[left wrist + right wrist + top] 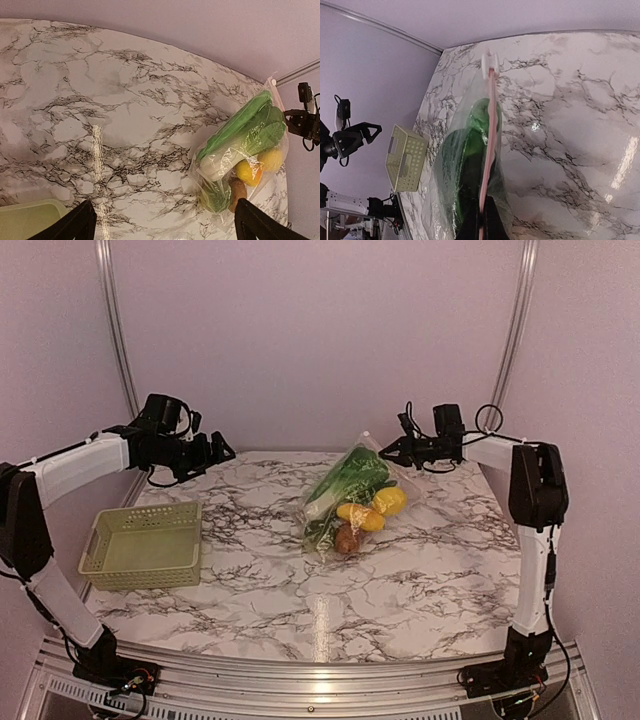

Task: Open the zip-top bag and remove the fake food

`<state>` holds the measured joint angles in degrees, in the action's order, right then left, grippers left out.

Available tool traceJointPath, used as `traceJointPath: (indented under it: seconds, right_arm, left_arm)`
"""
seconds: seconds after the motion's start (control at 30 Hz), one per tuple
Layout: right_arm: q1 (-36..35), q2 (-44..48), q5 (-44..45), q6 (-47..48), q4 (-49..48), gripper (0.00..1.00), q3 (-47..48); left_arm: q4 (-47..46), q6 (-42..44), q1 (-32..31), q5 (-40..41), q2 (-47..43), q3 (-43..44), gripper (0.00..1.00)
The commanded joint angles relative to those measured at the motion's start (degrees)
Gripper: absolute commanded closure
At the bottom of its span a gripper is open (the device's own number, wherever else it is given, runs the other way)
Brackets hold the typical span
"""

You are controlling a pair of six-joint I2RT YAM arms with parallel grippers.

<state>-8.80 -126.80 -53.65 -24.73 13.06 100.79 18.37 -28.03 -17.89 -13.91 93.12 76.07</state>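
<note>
The clear zip-top bag (352, 502) lies at the middle back of the marble table with its zip end raised toward the right. Inside it are a green-and-white leafy vegetable (345, 480), yellow pieces (388, 500) and a brown piece (348, 537). My right gripper (388, 452) is shut on the bag's pink zip strip (490, 130), as the right wrist view (487, 226) shows. A white slider (490, 61) sits at the strip's far end. My left gripper (222, 450) is open and empty in the air at the back left, well apart from the bag (240, 155).
A pale green plastic basket (145, 543) stands at the table's left side and shows in the right wrist view (407, 157). Purple walls close the back and sides. Metal rails run along the near edge.
</note>
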Motion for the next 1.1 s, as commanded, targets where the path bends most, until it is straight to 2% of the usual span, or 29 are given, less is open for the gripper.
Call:
traceJointPath:
  seconds: [0.0, 0.27, 0.57, 0.73, 0.9, 1.07]
  right_arm:
    - [-4.32, 4.55, 3.12, 10.11, 12.99, 1.0, 11.66]
    - [-11.46, 4.97, 9.77, 20.76, 25.9, 1.0, 26.2]
    - [-21.87, 10.39, 17.52, 28.41, 32.1, 1.0, 29.65]
    - [-30.08, 15.49, 25.35, 33.39, 34.94, 1.0, 25.75]
    - [-34.12, 21.64, 29.16, 36.5, 35.0, 1.0, 19.59]
    - [-35.4, 26.36, 29.7, 39.77, 31.24, 1.0, 7.3]
  left_arm:
    - [-5.04, 1.58, 0.05, -0.53, -2.48, -0.13, 0.01]
    - [-8.81, 4.04, 0.05, -7.06, -3.08, -1.32, 0.01]
    - [-11.46, 8.68, 0.07, -9.76, -7.36, -3.05, 0.01]
    - [-22.02, 8.35, -0.33, -12.94, -12.87, -9.43, 0.01]
    - [-34.34, 9.81, -2.68, -15.95, -20.96, -19.29, 0.01]
    - [-36.02, 14.0, -6.71, -19.38, -26.42, -24.33, 0.03]
